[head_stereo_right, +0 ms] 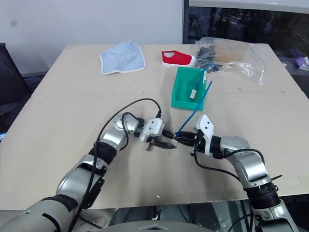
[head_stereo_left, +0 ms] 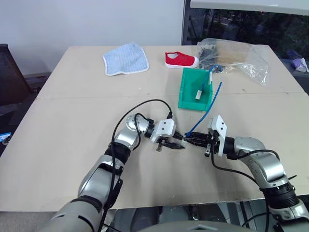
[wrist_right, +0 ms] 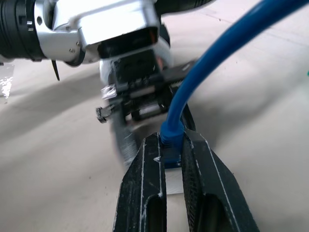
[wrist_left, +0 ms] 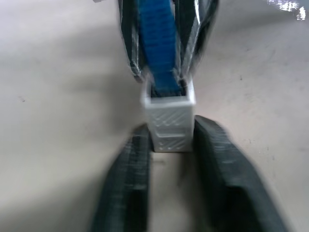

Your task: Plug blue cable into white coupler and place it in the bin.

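The two grippers meet tip to tip near the middle of the table (head_stereo_left: 72, 145), and the joint between cable and coupler sits right between them. The right gripper (wrist_right: 170, 159) is pressed together on the blue cable (head_stereo_left: 206, 112), pinching it just behind the plug. From that pinch the cable rises and runs away toward the green bin (head_stereo_left: 186, 92), its free end beside the bin's right wall.

In the left wrist view the white coupler (wrist_left: 169, 121) stands between the left gripper (wrist_left: 169, 159) fingers with the cable's plug end entering its upper opening, so the plug looks seated (I cannot tell whether it has clicked home). The left fingers are spread with a little slack on each side of the coupler; whether either pad touches it, I cannot tell.

The coupler's long axis stands roughly upright, across the line of the grippers, socket end facing up toward the right fingertips, and the cable's first stretch rises away across the line of the grippers.

The bin lies beyond the grippers and slightly to the right, nearer the right arm, which carries the cable. It already holds another blue cable with a pale block (head_stereo_left: 200, 93).
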Available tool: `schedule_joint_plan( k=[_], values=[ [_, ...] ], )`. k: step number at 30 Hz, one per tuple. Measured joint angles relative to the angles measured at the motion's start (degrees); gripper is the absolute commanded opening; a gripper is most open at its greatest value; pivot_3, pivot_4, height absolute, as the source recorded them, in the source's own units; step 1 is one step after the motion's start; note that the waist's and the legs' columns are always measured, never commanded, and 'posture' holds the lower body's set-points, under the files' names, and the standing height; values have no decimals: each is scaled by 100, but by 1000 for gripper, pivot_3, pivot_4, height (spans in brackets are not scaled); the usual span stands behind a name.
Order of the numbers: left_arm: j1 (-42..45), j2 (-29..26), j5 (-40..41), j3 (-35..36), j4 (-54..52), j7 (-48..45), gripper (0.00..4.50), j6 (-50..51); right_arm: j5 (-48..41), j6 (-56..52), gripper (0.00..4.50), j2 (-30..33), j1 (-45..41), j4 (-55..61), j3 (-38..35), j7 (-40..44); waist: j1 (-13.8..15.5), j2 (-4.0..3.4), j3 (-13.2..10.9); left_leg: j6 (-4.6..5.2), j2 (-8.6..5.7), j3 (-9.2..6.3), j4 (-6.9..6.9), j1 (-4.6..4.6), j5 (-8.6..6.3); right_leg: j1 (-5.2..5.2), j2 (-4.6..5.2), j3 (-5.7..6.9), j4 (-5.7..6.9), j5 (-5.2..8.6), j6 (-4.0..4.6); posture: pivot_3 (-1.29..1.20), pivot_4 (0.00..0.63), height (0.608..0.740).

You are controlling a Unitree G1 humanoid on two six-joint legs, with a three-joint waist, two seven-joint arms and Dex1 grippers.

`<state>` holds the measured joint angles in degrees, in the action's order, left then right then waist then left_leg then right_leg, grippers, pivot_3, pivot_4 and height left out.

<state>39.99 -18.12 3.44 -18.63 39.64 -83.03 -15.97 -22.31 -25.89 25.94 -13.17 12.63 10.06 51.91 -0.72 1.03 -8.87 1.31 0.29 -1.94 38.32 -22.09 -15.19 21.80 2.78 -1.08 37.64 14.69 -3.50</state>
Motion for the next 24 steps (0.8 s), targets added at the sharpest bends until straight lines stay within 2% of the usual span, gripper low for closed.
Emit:
schedule_joint_plan(
  k=[2,7,11,13,18,24],
  values=[
    [-95,-39,-3,46,-174,275,4230,157,-12,-4,0,33,-42,12,-28,-10,6,0,-1,0,1,-1,1,0,0,0,2,0,2,0,0,0,150,740],
    [-690,-341,295,448,-1581,837,4230,1373,-331,-283,0,208,-278,92,-456,-72,-18,-8,-18,0,7,-1,-1,-9,0,12,5,-2,0,-1,-1,0,150,740],
    [-1353,-679,966,1090,-3742,1692,4230,3336,-736,-779,0,399,-912,-5,-882,-133,-22,-20,-30,-2,11,0,3,-73,1,81,6,-8,18,-2,-1,0,150,740],
    [-1455,-733,1283,1375,-4589,2202,4230,4255,-785,-883,0,470,-1338,-246,-977,-113,-5,-20,-31,-2,10,-1,2,-73,1,80,7,-4,17,-2,-1,0,150,740],
    [-1338,-747,1868,2066,-5930,3513,4230,6087,-550,-920,0,539,-2518,-1750,-865,85,-4,-17,-37,-2,2,6,3,-72,1,77,11,-8,13,-3,-2,0,150,740],
    [-1155,-758,2378,2279,-6627,4168,4230,7019,83,-500,0,338,-3879,-3870,-556,397,-23,-21,-51,-5,2,15,-4,-75,3,88,9,-17,6,-3,-1,0,150,740]
  ],
)
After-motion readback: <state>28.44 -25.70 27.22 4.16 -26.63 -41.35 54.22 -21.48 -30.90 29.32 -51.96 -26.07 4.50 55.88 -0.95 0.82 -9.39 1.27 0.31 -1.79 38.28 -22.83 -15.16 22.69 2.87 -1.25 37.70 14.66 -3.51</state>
